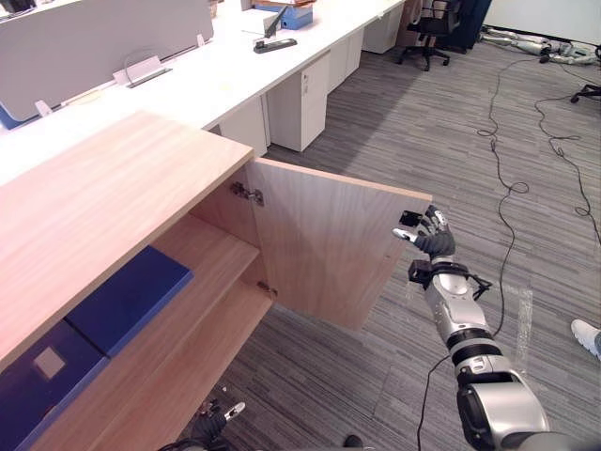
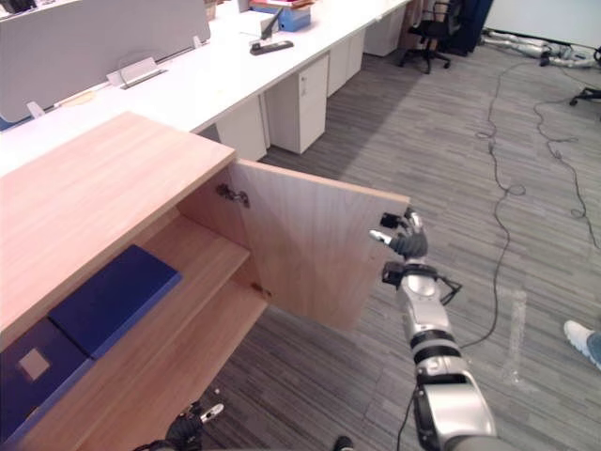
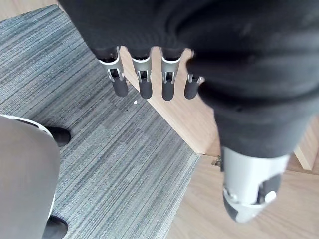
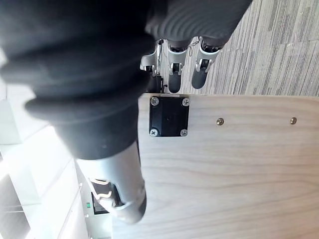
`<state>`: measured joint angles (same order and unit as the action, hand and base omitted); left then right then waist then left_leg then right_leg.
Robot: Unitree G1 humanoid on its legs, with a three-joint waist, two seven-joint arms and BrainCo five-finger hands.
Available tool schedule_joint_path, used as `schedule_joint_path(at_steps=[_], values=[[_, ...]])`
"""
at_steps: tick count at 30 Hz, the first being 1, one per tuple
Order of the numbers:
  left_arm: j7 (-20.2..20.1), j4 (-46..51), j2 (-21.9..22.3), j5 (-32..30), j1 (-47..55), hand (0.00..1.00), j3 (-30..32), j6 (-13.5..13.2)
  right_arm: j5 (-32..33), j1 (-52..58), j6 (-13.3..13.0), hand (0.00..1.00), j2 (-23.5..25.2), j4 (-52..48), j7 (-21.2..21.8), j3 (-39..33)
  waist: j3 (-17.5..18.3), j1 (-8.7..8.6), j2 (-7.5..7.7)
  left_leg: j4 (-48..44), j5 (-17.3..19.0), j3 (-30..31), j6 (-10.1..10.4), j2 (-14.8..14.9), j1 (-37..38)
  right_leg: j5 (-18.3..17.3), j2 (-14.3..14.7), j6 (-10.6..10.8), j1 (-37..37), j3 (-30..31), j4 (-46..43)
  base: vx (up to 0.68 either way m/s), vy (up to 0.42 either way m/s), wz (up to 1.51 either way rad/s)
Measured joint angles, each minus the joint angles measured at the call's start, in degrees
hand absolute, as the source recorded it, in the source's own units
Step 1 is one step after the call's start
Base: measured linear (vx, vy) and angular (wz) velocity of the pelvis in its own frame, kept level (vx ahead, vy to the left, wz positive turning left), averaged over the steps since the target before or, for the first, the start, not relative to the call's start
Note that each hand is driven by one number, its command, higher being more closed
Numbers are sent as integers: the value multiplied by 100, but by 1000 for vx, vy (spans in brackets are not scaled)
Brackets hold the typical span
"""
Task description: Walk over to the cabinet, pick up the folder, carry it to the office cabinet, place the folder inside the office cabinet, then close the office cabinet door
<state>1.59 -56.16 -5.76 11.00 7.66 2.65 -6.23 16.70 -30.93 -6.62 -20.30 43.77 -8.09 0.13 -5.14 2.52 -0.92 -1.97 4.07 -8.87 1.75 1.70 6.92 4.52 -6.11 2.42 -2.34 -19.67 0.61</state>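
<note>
Our right hand [image 1: 430, 235] sits at the free edge of the open door [image 1: 324, 244], fingers straight, gripping nothing. Our left hand [image 3: 145, 84] hangs low over the grey carpet [image 1: 413, 141], fingers relaxed and empty. The blue folder [image 1: 127, 299] lies flat on the shelf [image 1: 216, 254] inside the cabinet [image 1: 103, 188]. Behind it runs a long white surface [image 1: 235, 70] with drawer units [image 1: 300, 99] beneath, and a black chair [image 1: 430, 33] stands far off.
</note>
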Motion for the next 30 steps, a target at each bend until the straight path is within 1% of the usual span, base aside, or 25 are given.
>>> schedule_joint_path(at_steps=[5,9,14,16,21,23,28,30], values=[[-7,-1,-89,12,34,0,-22,-54,4,-543,2,0,-33,804,54,14,-37,5,47,72,-117,122,-18,-38,-48,146,-6,-16,-73,-115,210,-97,-19,10],[-10,52,-199,29,71,0,-102,-96,9,-985,52,0,-336,1328,31,167,-200,17,69,72,-231,357,-16,-47,-214,202,-11,-45,-62,-369,306,-93,-35,27],[-5,45,-271,26,331,0,-138,-89,-72,-1080,227,0,-414,1467,33,375,-269,29,55,59,-267,501,25,-23,-298,207,48,-54,-69,-457,360,-24,-22,13],[-4,41,-287,22,414,0,-142,-78,-217,-1079,246,0,-418,1494,37,405,-313,27,52,63,-273,510,33,-8,-295,216,70,-66,-69,-471,390,7,-7,5],[-1,42,-293,-28,439,0,-127,-67,-265,-1001,291,0,-386,1679,90,644,-326,23,46,82,-267,485,41,47,-286,218,109,-68,-69,-446,409,18,4,-2],[-1,43,-294,-44,438,0,-127,-67,-428,-916,300,0,-374,1679,119,723,-329,19,46,87,-262,466,46,49,-285,218,110,-68,-69,-424,410,11,19,-5],[-2,44,-302,-48,439,0,-143,-59,-670,-694,321,0,-448,1568,236,1524,-332,1,46,88,-228,325,68,75,-229,219,140,-70,-68,-287,412,-10,20,-15],[-4,45,-306,-50,440,0,-149,-52,-746,-497,383,0,-570,1219,403,2072,-332,-10,46,86,-201,250,90,116,-198,219,182,-71,-63,-209,413,-7,1,-19]])
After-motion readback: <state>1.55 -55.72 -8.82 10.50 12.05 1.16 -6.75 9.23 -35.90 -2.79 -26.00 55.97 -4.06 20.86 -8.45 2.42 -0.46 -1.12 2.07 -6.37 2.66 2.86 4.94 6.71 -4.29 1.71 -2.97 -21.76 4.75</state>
